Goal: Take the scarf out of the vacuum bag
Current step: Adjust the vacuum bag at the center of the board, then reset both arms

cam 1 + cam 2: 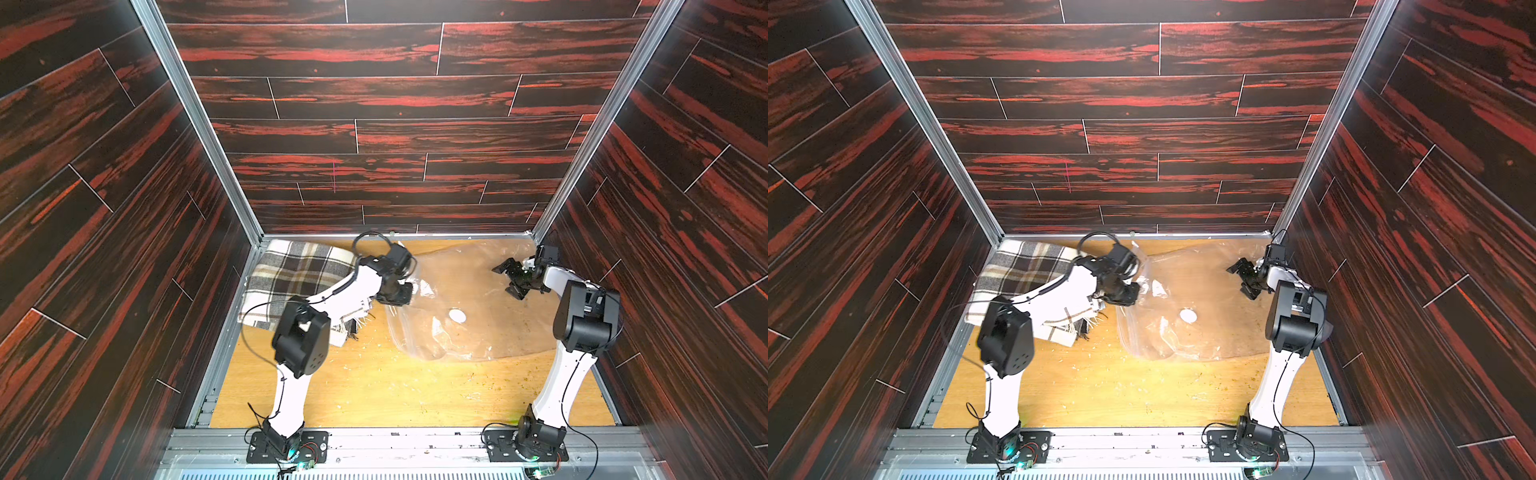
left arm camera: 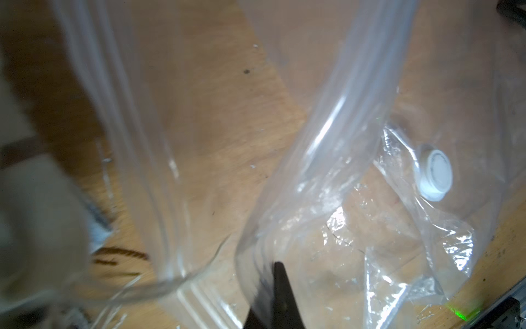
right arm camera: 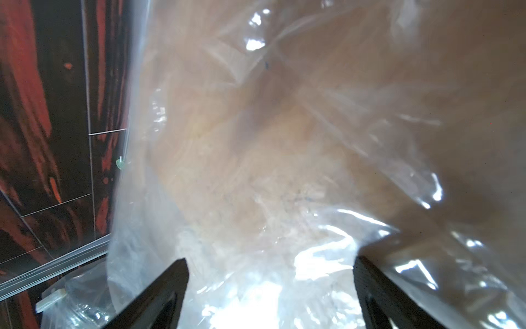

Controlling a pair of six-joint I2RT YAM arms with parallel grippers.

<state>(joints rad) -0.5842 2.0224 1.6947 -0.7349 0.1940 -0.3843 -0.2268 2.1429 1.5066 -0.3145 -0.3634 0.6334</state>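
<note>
The plaid brown-and-cream scarf [image 1: 299,274] [image 1: 1025,270] lies folded at the table's back left corner, outside the vacuum bag [image 1: 469,299] [image 1: 1204,291]. That clear crinkly bag spreads over the centre and right, its white valve [image 1: 458,316] [image 2: 437,175] facing up. My left gripper [image 1: 405,293] [image 1: 1129,293] [image 2: 277,267] is shut on the bag's zip-seal edge, which is lifted and gaping. My right gripper [image 1: 508,279] [image 1: 1241,280] [image 3: 270,260] hangs open just above the bag's far right part, nothing between its fingers. In the left wrist view the scarf [image 2: 37,213] is a blur.
The wooden table [image 1: 374,386] carries scattered crumbs and fibres toward the front. Dark red-streaked walls close in the left, back and right sides. A metal rail [image 1: 415,440] holding both arm bases runs along the front edge.
</note>
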